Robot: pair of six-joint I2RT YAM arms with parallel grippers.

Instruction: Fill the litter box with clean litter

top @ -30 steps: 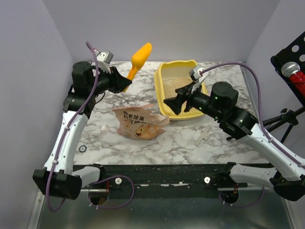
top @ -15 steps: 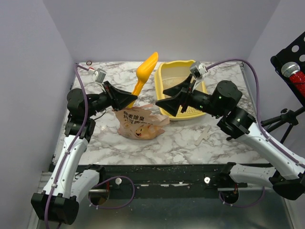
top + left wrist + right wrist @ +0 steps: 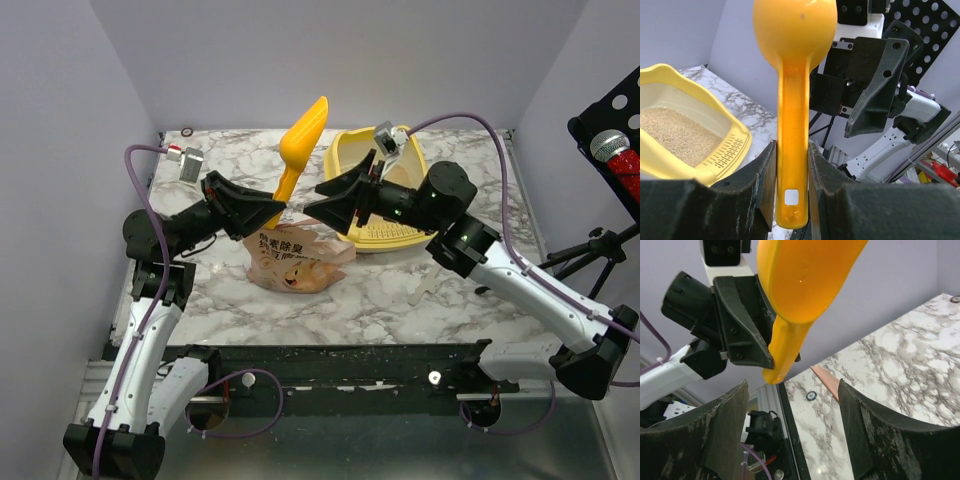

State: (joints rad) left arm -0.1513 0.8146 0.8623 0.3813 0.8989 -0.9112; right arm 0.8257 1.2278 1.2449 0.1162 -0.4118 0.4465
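- Litter box (image 3: 398,234) sitting on the marble tabletop (image 3: 380,290), partly under the right arm and behind the right tool (image 3: 322,203); seen from the left wrist, low and off to the left of the left tool (image 3: 268,208).
- Inside it, clean litter (image 3: 675,135): beige granules spread over the floor, well below the rim.
- Left tool clamped on the handle of an orange scoop (image 3: 300,150), fingers (image 3: 760,180) pressed to both sides near the handle's end.
- Scoop bowl raised high beyond the left tool's fingertips, leaning toward the box.
- Right tool spread wide, gripping nothing, aimed at the left tool, tips just beside the scoop handle; touching or not, cannot tell.
- From the right wrist, scoop bowl up ahead of the right tool, handle end hanging between the two spread fingers (image 3: 875,440) but farther out.
- Pinkish-tan bag (image 3: 295,262) with dark printed characters lying crumpled on the tabletop, below both tools and nearer the arm bases.
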